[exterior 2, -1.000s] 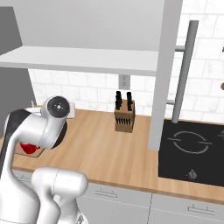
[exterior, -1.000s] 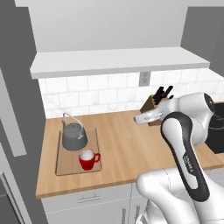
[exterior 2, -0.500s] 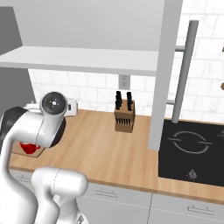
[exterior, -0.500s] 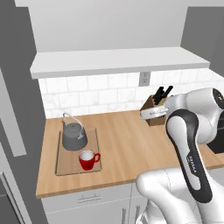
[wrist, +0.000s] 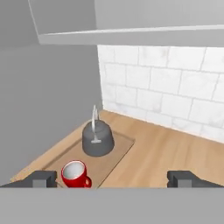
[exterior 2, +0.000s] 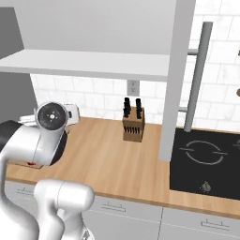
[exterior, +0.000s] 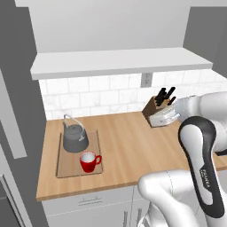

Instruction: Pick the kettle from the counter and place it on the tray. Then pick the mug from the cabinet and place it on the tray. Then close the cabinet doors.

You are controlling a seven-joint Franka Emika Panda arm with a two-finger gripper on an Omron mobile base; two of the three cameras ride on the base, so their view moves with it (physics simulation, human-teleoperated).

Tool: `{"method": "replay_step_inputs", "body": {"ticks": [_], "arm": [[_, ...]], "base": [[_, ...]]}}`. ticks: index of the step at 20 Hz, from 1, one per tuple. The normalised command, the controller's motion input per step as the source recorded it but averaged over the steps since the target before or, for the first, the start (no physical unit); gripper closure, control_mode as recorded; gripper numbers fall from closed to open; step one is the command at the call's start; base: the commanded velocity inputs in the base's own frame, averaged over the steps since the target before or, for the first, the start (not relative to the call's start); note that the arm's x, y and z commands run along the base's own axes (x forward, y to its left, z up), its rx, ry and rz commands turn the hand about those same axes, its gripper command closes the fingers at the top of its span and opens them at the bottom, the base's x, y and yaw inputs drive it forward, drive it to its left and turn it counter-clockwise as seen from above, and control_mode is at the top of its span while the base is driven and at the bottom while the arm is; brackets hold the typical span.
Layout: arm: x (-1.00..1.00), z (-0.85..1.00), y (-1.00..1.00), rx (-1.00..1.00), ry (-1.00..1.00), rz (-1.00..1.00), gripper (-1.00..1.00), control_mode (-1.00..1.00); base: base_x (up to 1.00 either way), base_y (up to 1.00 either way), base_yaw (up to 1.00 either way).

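Kettle and mug on the tray; doors left to close

The kettle (exterior: 75, 138) and red mug (exterior: 90, 162) sit on the tray (exterior: 65, 166) at the bench's (exterior: 128, 150) left end. The hand (wrist: 111, 178) hangs open, holding nothing. The cabinet door (exterior 2: 177, 79) is probably stiff and light on its hinges; push the panel or hook its bar handle (exterior 2: 197, 77).

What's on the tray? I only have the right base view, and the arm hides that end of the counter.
Observer: The kettle and the mug both stand on the tray, with the mug nearer the front edge.
Operator: Is the gripper carrying anything?
Observer: No. In the hand view the gripper is wide open and empty, looking toward the tray.
Operator: And the left cabinet door?
Observer: The left cabinet door stands open, not yet closed.
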Motion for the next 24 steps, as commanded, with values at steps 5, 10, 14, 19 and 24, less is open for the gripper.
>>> {"method": "replay_step_inputs", "body": {"ticks": [5, 10, 14, 19, 24], "arm": [[-0.48, 0.16, 0.35, -0.19, -0.47, 0.46, -1.00, -1.00], [-0.40, 0.24, 0.62, -0.27, -0.36, 0.27, -1.00, -1.00], [-0.52, 0.15, 0.72, -0.28, -0.38, 0.03, -1.00, -1.00], [-0.51, 0.21, 0.60, -0.20, -0.15, 0.00, -1.00, -1.00], [-0.48, 0.18, 0.64, -0.09, 0.00, 0.04, -1.00, -1.00]], "base": [[0.00, 0.00, 0.00], [0.00, 0.00, 0.00], [0.00, 0.00, 0.00], [0.00, 0.00, 0.00], [0.00, 0.00, 0.00]]}}
